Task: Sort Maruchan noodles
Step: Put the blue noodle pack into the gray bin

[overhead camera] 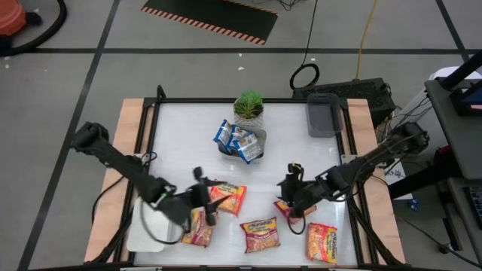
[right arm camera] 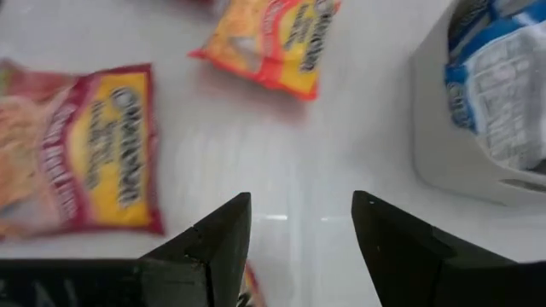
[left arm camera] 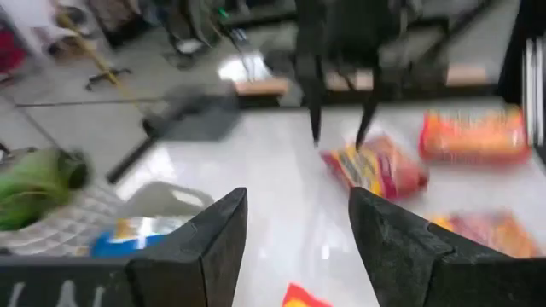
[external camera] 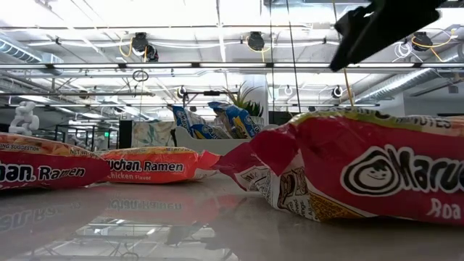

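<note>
Both end effectors, left and right, are held open and empty, so slippery noodle packets are not being gripped right now.

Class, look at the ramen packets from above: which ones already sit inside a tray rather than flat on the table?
The blue-white packets, standing bunched in the tray beside the plant; the orange and red ones lie loose.
</note>
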`<state>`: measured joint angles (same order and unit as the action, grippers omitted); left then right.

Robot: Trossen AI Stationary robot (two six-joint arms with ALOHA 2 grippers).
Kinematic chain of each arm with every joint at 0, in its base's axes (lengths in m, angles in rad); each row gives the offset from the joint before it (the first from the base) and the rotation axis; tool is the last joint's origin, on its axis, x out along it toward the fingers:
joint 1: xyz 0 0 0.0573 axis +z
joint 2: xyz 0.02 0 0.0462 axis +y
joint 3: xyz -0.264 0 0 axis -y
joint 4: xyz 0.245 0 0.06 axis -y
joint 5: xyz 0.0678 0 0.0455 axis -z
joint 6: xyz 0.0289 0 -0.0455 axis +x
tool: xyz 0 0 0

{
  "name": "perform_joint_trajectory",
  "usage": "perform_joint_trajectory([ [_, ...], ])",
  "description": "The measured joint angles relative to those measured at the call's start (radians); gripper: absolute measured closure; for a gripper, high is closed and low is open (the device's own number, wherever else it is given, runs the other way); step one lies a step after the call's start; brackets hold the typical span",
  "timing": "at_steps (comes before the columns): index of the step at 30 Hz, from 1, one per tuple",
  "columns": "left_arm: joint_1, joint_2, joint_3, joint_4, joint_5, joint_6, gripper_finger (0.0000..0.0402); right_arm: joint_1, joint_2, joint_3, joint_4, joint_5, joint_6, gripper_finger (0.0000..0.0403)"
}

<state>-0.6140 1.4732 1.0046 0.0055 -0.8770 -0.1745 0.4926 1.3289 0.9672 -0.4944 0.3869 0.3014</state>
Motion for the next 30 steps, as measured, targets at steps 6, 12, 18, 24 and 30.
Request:
perform_joint_trajectory([
  [6,0.139,0.140,0.000,-0.003,0.330,0.038,0.0190,0.000,-0.098,0.000,-0.080,-0.025,0.021,0.0204],
  [12,0.280,0.268,0.000,0.001,0.326,-0.017,0.0190,0.000,-0.267,0.000,-0.138,-0.025,0.018,0.0204],
  [18,0.387,0.365,-0.001,0.065,0.379,-0.002,0.0190,0.023,-0.439,-0.061,-0.138,0.010,0.024,0.0204],
  [24,0.451,0.413,-0.001,0.197,0.416,0.074,0.0193,0.035,-0.580,-0.191,-0.134,0.059,0.027,0.0204],
  [30,0.490,0.414,-0.001,0.228,0.333,0.104,0.0240,0.031,-0.668,-0.245,-0.120,0.061,0.026,0.0204],
])
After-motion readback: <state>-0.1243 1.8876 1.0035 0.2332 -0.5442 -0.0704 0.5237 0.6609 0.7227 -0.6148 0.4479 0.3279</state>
